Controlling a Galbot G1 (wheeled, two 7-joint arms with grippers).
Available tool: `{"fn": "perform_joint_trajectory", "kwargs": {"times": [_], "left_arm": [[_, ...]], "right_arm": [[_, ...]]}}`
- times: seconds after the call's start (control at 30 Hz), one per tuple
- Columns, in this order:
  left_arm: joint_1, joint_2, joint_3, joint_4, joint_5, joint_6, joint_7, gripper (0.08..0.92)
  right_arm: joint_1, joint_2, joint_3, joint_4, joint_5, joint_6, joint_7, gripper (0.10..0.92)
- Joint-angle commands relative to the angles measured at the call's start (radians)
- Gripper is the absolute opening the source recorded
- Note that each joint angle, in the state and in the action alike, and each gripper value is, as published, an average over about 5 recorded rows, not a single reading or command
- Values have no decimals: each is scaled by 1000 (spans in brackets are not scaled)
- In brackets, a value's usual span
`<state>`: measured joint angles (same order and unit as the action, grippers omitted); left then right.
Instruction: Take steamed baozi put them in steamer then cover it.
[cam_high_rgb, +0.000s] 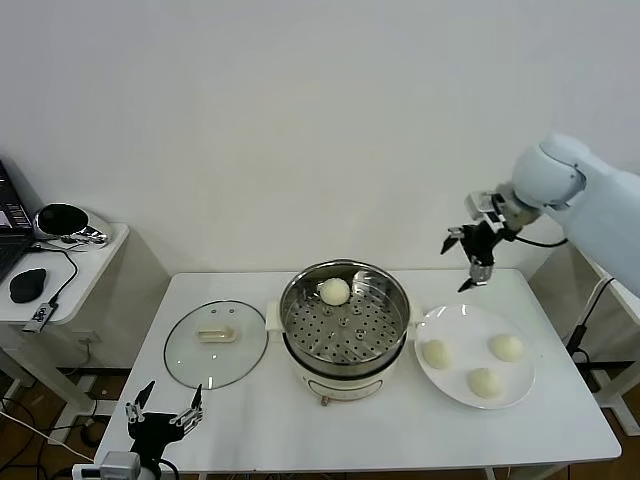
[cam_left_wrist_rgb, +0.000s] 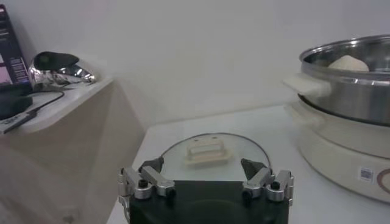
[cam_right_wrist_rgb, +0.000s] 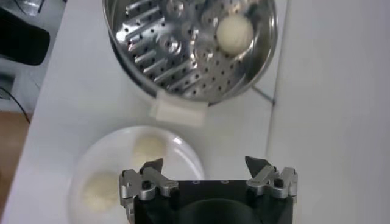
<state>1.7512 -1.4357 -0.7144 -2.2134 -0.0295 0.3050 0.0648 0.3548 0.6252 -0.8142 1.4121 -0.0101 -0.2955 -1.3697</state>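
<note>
Three steamed baozi (cam_high_rgb: 484, 381) lie on the white plate (cam_high_rgb: 437, 326) at the right of centre in the head view, well apart from one another. A fourth baozi (cam_high_rgb: 334, 291) sits on the perforated tray inside the steamer (cam_high_rgb: 344, 318) at centre frame.

The right gripper (cam_high_rgb: 468, 255) hangs empty, jaws apart, above and behind the plate; the buns lie below it, toward the lower frame edge. This arm is the nearer one, so the next pick probably falls to it.

The glass cover (cam_high_rgb: 216, 342) lies flat, left of the steamer. The left gripper (cam_high_rgb: 163, 412), jaws apart, waits at lower left, just short of the cover.
</note>
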Motion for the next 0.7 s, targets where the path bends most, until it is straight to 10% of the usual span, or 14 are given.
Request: {"fn": "perform_joint_trajectory", "kwargs": {"times": [0.03, 0.7], "left_arm": [[13, -4, 2, -14, 3, -1, -1, 823], [13, -2, -15, 14, 13, 2, 1, 823]], "right_arm": [[-103, -60, 38, 37, -60, -80, 6, 823], [-403, 103, 162, -71, -187, -24, 148, 823]]}}
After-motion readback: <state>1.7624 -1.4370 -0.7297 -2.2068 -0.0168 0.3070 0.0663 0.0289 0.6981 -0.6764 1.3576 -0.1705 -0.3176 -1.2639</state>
